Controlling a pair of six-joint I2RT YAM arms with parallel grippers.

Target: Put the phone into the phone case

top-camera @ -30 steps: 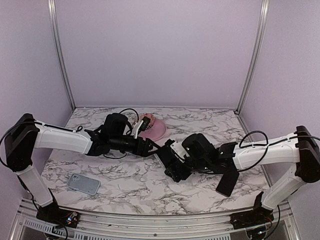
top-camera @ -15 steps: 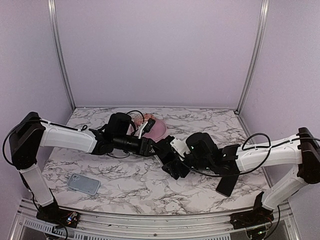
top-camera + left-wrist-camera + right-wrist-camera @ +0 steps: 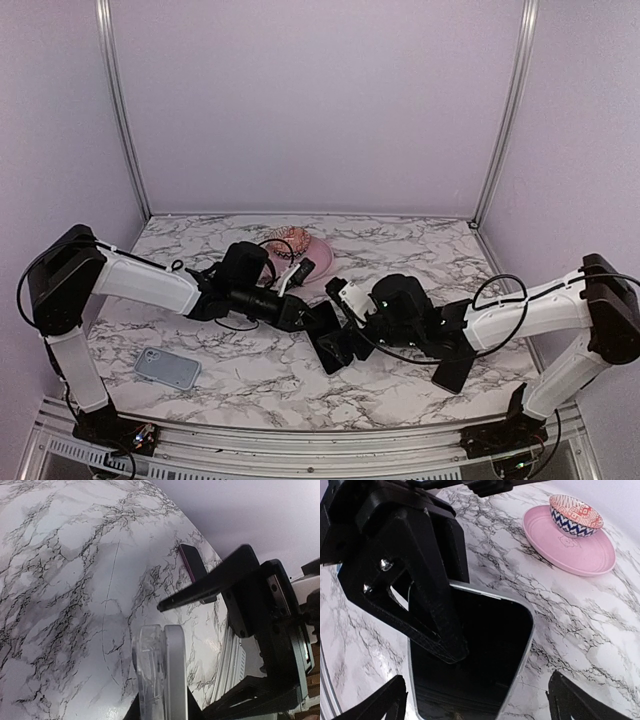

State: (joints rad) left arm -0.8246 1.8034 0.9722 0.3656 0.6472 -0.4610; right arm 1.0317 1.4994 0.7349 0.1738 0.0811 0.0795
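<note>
The phone (image 3: 490, 645), black screen with a thin pale edge, hangs just above the marble between the two arms (image 3: 332, 345). In the left wrist view it shows edge-on, its pale edge (image 3: 176, 670) pressed flat against the clear phone case (image 3: 147, 670). My left gripper (image 3: 161, 702) is shut on the pair, and one black finger (image 3: 427, 595) lies across the screen. My right gripper (image 3: 480, 702) stands wide open, a fingertip on either side of the phone's near end without touching it. Seen from above, the two grippers (image 3: 315, 322) (image 3: 352, 335) meet at the table's middle.
A pink plate (image 3: 580, 560) carrying a patterned bowl (image 3: 575, 515) sits behind the grippers. A grey-blue slab with a camera square (image 3: 167, 369) lies near the front left. An all-dark phone (image 3: 455, 365) lies under the right arm, near the front rail.
The left gripper came forward and to the right and closed on the phone and case. The right gripper's jaws spread wider and let the phone go.
</note>
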